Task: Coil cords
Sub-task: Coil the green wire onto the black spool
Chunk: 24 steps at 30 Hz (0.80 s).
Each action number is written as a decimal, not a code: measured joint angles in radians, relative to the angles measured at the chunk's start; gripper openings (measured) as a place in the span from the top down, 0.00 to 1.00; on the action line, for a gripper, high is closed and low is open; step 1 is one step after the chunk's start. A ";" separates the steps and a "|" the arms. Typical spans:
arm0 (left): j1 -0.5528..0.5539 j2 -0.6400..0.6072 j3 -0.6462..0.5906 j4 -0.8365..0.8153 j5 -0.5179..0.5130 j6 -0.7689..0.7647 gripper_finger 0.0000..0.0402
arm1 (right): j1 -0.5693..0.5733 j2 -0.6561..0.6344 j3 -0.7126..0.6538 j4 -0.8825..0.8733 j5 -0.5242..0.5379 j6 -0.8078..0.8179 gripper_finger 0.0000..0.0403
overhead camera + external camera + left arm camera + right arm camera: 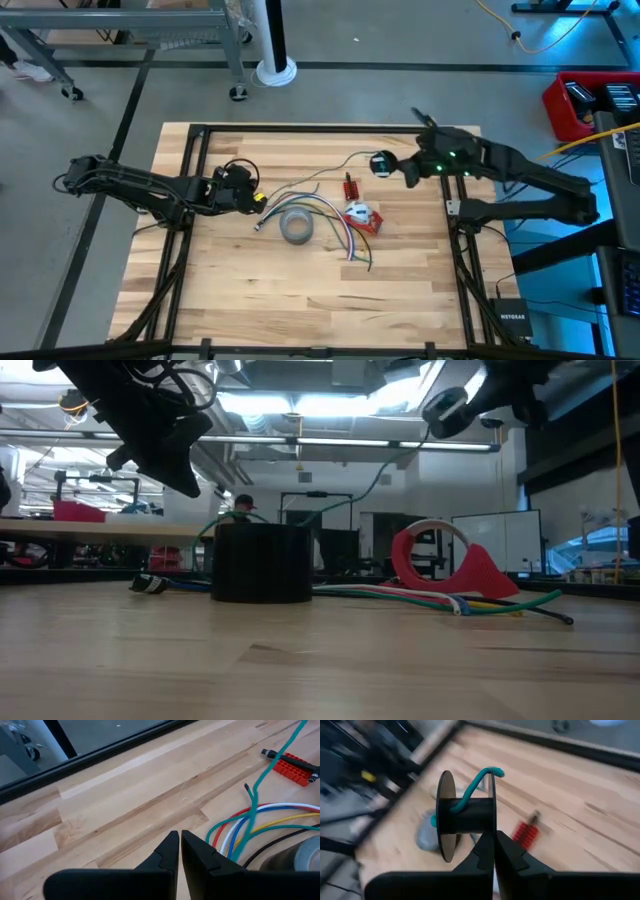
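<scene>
- Honestly the hardest bit to read is the right wrist view: it's smeared, so the grey tape roll and the red block are just blobs behind the spool.
- From the low view, the tape roll sits right in front and blocks most of what's lying behind it; we only catch the wire ends fanning out past it.
- The green cord is thin enough from above that we lose it in places. It runs across the wood from the loose bundle of coloured wires up to the spool, with a turn over the core.
- Where the cord's far end goes inside the wire bundle, we can't tell.
- Right gripper: up off the table by the far right side, fingers pinched together, the spool right at their tips. It looks like it's gripping a flange edge, but the blur keeps us from being sure.
- Left gripper: low over the left-centre of the table, just beside the tape roll. Its fingers are nearly touching with nothing between them, bare wood underneath.
</scene>
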 joint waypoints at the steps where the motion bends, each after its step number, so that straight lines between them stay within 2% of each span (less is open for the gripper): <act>1: 0.000 0.000 0.000 0.000 0.000 0.000 0.97 | 0.000 -0.044 -0.050 0.061 -0.009 0.005 1.00; 7: 0.000 0.000 0.000 0.001 0.000 -0.037 0.97 | 0.000 -0.230 -0.352 0.488 -0.157 0.023 1.00; 13: -0.001 0.000 0.000 0.090 0.002 -0.020 0.97 | 0.000 -0.257 -0.573 0.807 -0.222 0.077 1.00; 18: -0.002 0.005 0.000 0.298 0.078 0.115 0.97 | 0.000 -0.214 -0.651 1.055 -0.244 0.100 1.00; 24: -0.002 0.072 0.000 0.489 0.127 0.263 0.97 | 0.000 -0.158 -0.656 1.186 -0.244 0.092 1.00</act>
